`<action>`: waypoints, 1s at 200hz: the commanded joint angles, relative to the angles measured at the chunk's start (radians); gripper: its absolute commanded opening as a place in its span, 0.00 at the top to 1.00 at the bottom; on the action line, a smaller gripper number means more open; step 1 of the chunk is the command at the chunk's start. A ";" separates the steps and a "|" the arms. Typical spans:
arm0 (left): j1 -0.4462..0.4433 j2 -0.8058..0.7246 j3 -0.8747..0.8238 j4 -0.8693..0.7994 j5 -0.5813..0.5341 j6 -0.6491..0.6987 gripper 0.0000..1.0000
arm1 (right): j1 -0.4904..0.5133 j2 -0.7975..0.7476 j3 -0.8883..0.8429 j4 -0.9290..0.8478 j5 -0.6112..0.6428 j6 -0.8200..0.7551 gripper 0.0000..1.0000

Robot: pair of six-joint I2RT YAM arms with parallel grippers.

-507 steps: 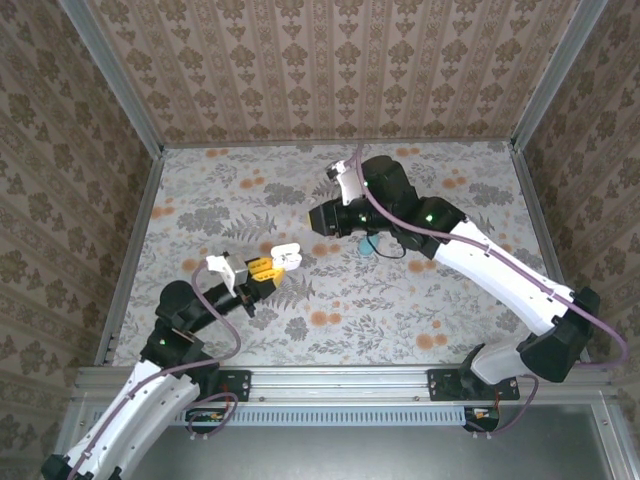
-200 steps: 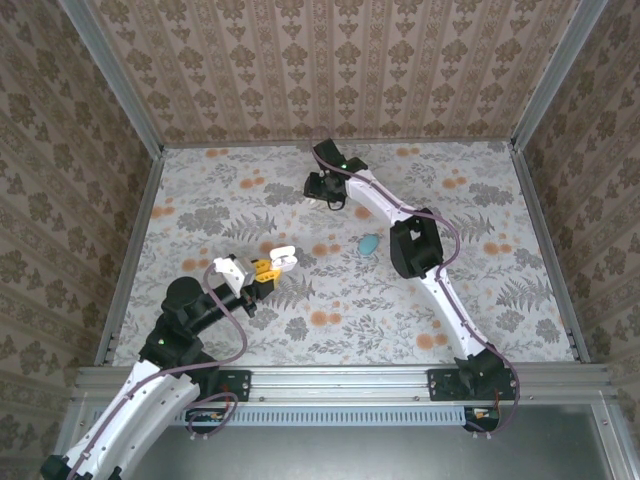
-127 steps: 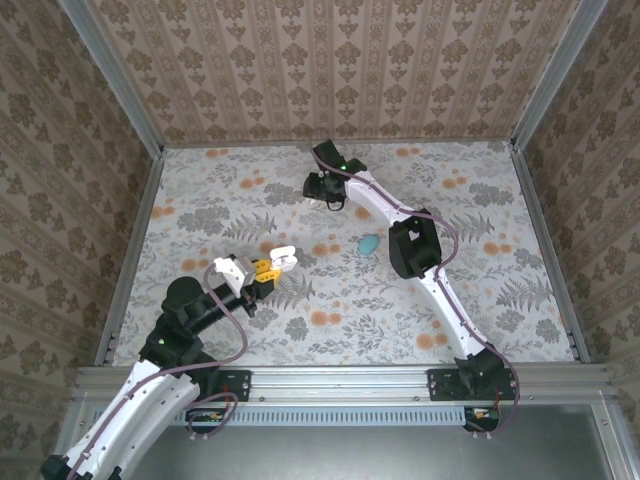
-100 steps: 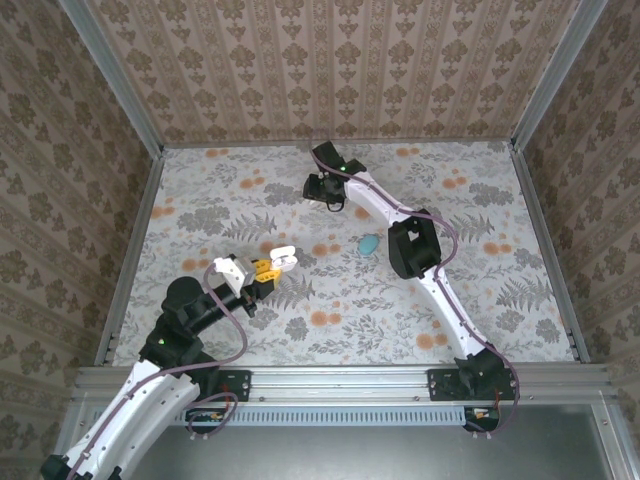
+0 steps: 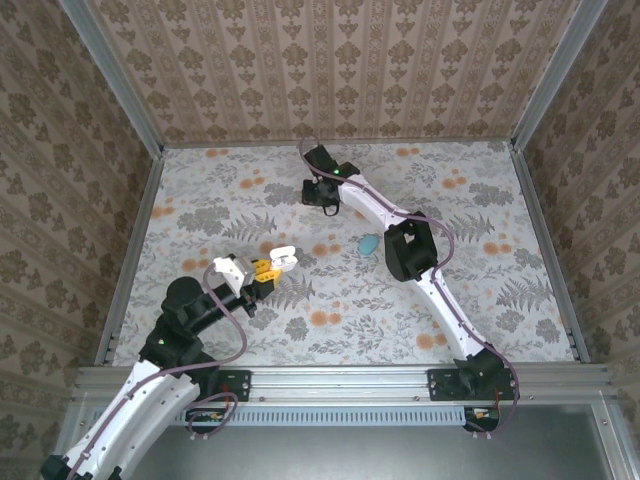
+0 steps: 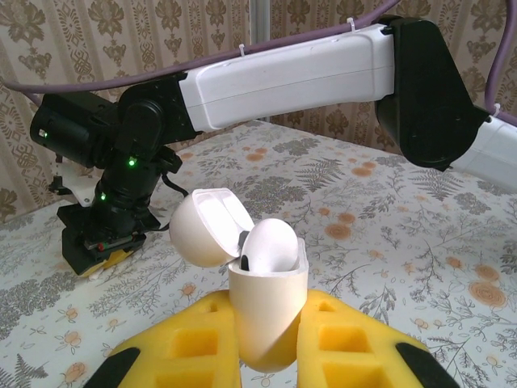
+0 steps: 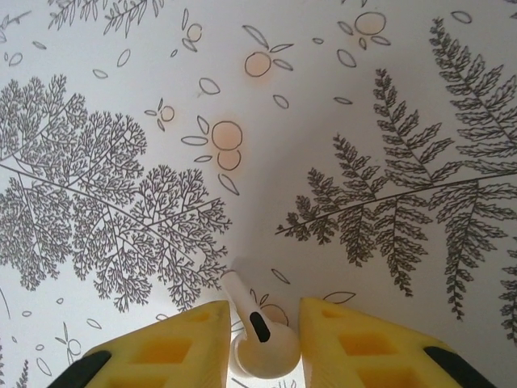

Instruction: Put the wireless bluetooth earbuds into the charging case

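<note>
My left gripper (image 6: pixel 267 297) is shut on a white charging case (image 6: pixel 262 327), held upright with its lid (image 6: pixel 202 230) swung open. One white earbud (image 6: pixel 271 242) sits in the case. From the top view this case (image 5: pixel 284 256) hangs over the left middle of the table. My right gripper (image 7: pixel 265 311) reaches down at the far middle of the table (image 5: pixel 326 198). A second white earbud (image 7: pixel 260 346) lies on the cloth between its yellow fingers, both pads against its round head and its stem pointing away.
A teal pebble-shaped case (image 5: pixel 369 243) lies shut on the floral cloth near the table's middle, beside the right arm's elbow (image 5: pixel 405 250). The right arm (image 6: pixel 283 77) stretches across the table behind the held case. Metal rails and patterned walls close in the table.
The right arm stretched out from the table's middle to the far side, then edged left, and its jaws narrowed onto the earbud. The left gripper and the case stayed put.
</note>
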 commanded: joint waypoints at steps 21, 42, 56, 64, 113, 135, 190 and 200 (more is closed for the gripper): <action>0.000 -0.037 0.004 0.017 0.010 -0.041 1.00 | 0.028 -0.026 -0.055 -0.099 0.003 -0.043 0.74; 0.000 -0.039 0.007 0.015 0.008 -0.046 1.00 | 0.031 -0.093 -0.162 -0.072 -0.018 -0.038 0.75; 0.000 -0.039 0.006 0.021 0.007 -0.053 1.00 | 0.031 -0.141 -0.246 -0.042 -0.040 -0.028 0.75; 0.000 -0.040 0.006 0.024 0.005 -0.061 1.00 | 0.031 -0.167 -0.292 -0.026 -0.048 -0.026 0.76; 0.000 -0.047 0.010 0.020 0.007 -0.089 1.00 | 0.044 -0.334 -0.572 0.053 -0.065 -0.030 0.79; -0.001 -0.058 0.014 0.013 0.005 -0.102 1.00 | 0.055 -0.419 -0.705 0.091 -0.067 -0.036 0.80; -0.002 -0.079 0.028 -0.021 -0.002 -0.130 1.00 | 0.094 -0.639 -1.019 0.148 -0.065 -0.055 0.81; -0.002 -0.080 0.029 -0.019 -0.002 -0.134 1.00 | 0.103 -0.676 -1.065 0.151 -0.064 -0.059 0.81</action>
